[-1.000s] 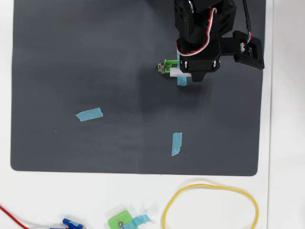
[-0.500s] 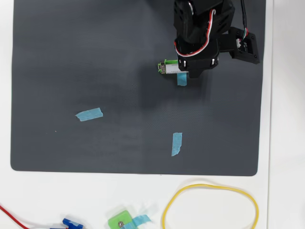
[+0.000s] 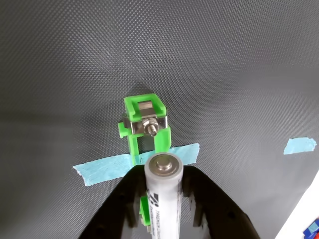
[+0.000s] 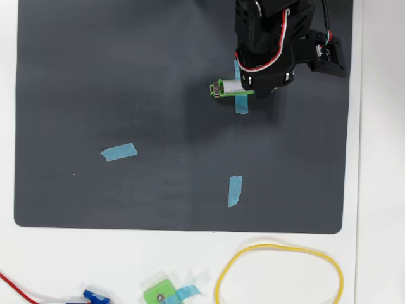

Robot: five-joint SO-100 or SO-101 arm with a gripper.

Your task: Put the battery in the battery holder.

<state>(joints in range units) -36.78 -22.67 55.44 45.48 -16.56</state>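
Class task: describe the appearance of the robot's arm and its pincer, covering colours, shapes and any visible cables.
The arm is built of blocky matte-black plastic parts. A bundle of red, white and black wires loops across it in the overhead view, and a black boxy module sticks out at its right. In the wrist view, the pincer shows two smooth black fingers that widen toward the camera.

dark mat (image 4: 126,76), blue tape strips (image 4: 118,151), yellow loop (image 4: 278,272).

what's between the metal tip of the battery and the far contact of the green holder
In the wrist view, only the green plastic battery holder's open slot and a blue tape strip beneath; the white cylindrical battery stops short of the contact.
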